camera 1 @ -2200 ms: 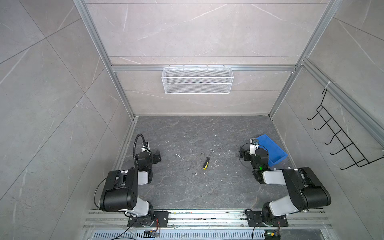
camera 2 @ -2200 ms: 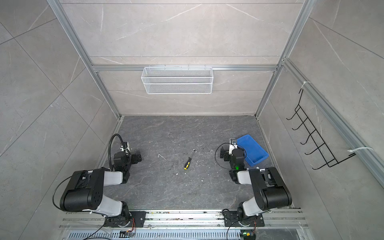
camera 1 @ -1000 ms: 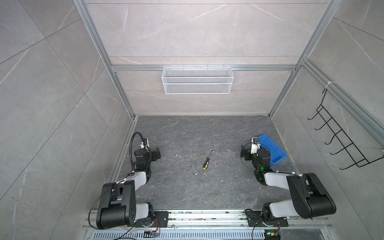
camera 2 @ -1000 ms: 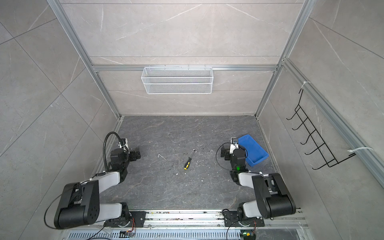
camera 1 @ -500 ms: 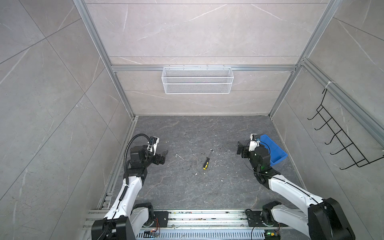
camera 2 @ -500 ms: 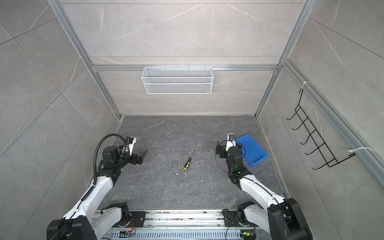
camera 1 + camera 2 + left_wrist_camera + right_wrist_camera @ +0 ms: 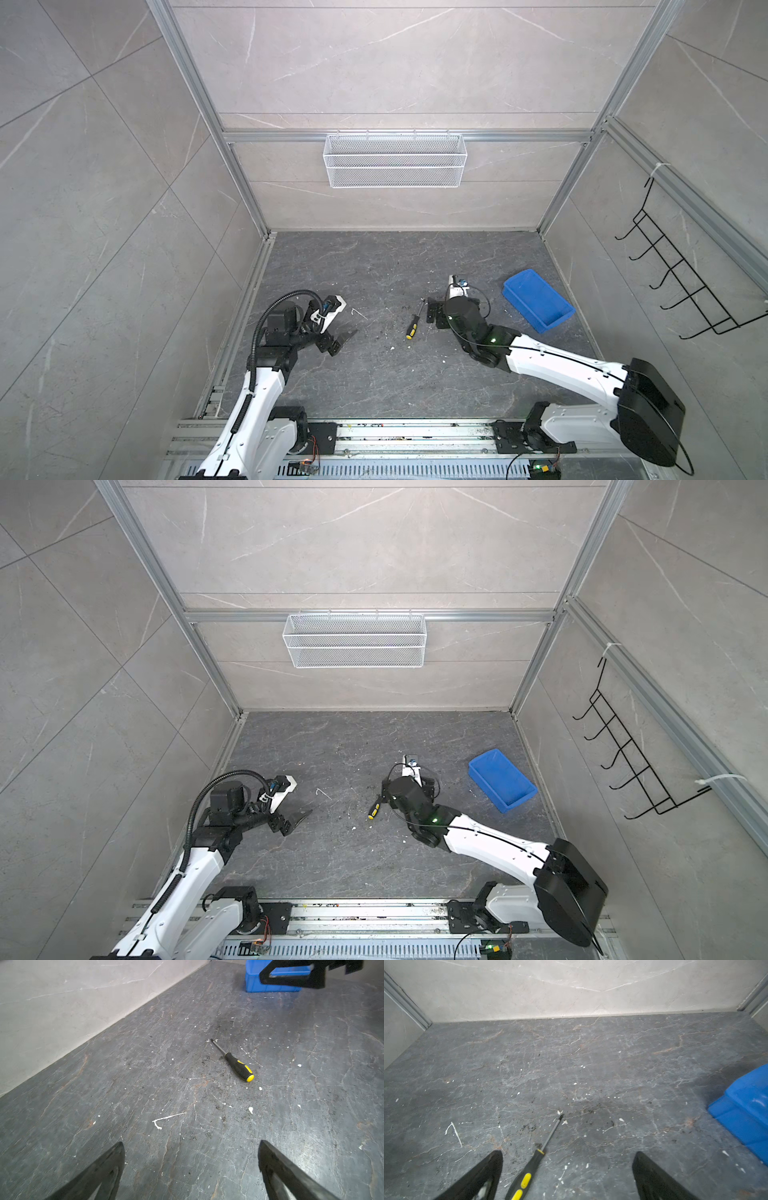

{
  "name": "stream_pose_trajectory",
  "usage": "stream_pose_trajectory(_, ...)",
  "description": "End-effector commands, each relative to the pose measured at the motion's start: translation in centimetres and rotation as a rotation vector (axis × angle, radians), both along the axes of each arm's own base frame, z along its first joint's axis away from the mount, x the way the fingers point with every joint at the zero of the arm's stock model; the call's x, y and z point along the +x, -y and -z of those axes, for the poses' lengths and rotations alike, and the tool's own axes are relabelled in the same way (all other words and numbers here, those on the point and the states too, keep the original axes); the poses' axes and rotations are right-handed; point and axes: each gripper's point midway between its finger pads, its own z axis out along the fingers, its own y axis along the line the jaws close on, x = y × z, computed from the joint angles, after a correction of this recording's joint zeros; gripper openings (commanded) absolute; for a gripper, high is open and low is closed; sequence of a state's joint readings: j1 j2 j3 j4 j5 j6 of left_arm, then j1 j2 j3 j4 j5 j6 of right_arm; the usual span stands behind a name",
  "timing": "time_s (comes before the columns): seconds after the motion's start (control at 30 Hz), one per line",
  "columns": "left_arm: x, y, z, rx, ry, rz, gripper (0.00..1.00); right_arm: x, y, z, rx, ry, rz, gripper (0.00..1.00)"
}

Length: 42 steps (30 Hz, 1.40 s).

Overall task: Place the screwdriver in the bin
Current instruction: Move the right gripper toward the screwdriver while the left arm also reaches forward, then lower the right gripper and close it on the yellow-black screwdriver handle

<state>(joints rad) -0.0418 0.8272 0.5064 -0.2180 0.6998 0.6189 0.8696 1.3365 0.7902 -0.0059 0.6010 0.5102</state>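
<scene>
left hand: jaws wide apart, held low | right hand: jaws wide apart, held low

No legible txt, labels, brands, nos. or signs in any view.

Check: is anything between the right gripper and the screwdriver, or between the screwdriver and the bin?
Nothing visible does. The screwdriver lies bare on the floor, its handle showing between the fingers of the open right gripper in the right wrist view. Only white specks dot the floor from there to the bin, which is empty.
</scene>
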Motion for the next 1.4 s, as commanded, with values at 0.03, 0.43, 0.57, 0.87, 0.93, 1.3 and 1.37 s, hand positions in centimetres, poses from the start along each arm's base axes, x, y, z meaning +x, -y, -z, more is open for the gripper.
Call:
stream_pose_trajectory(0.03, -2.0, 1.3, 0.7, -0.006, 0.027, 0.120, 1.00, -1.0, -1.3, 3.3, 0.001, -0.125, 0.094, 0.99)
stream_pose_trajectory(0.43, -3.6, 2.6, 2.6, 0.031, -0.013, 0.233, 1.00, -0.3, -5.7, 9.3, 0.096, -0.317, 0.197, 0.89)
stream_pose_trajectory(0.57, -3.7, 2.7, 2.7, 0.025, -0.017, 0.241, 1.00, 0.2, -7.1, 10.9, 0.084, -0.360, 0.190, 0.87)
stream_pose_trajectory(0.87, -3.7, 2.8, 2.8, 0.018, -0.010, 0.239, 1.00, 0.7, -8.7, 13.8, 0.055, -0.436, 0.178, 0.79)
stream_pose_trajectory(0.93, -3.7, 2.8, 2.8, 0.018, -0.009, 0.241, 1.00, 0.8, -8.8, 14.4, 0.056, -0.451, 0.177, 0.78)
stream_pose_trajectory(1.3, -3.9, 3.0, 2.9, 0.014, -0.012, 0.251, 1.00, 0.6, -8.8, 16.0, 0.080, -0.503, 0.202, 0.51)
stream_pose_trajectory(1.37, -3.9, 3.0, 2.8, 0.014, -0.009, 0.252, 1.00, 0.5, -8.8, 16.0, 0.079, -0.505, 0.205, 0.44)
